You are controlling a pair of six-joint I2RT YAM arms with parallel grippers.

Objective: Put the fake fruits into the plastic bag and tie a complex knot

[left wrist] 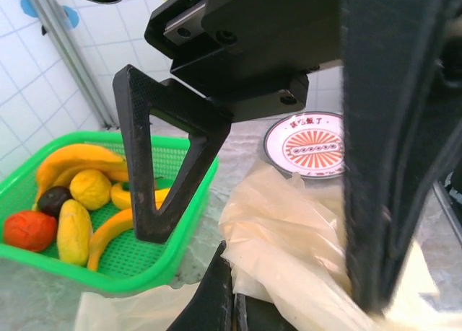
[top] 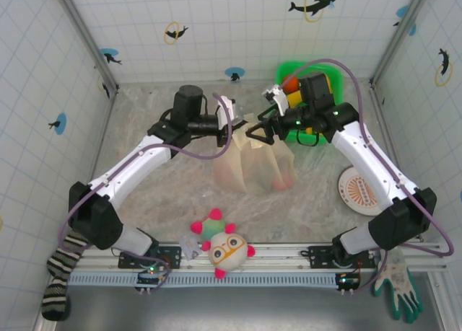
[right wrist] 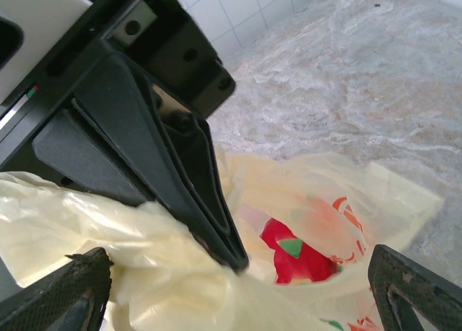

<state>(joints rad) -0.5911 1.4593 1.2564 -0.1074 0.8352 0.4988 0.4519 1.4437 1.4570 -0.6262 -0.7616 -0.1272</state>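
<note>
Plastic bag (top: 254, 166): upright mid-table, top edge bunched
Left jaws: pinched shut on that bunched film
Right jaws: wide, empty, straddling the film
Fake fruits (left wrist: 90, 189): several in green basket (left wrist: 144, 266)
Risk: thin film may slip or tear if tugged; bag slumps shut
Table (top: 173, 201): crinkled, marbled grey-white
Room: white tiled walls (top: 216, 28), dolphin stickers (top: 315, 3)

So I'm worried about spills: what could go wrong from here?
The left gripper alone pinches the plastic bag, with the right gripper open beside it, so the mouth may sag and fake fruits from the green basket could miss. The two grippers sit close together and could collide. The thin film might slip or tear at the pinch.
</note>
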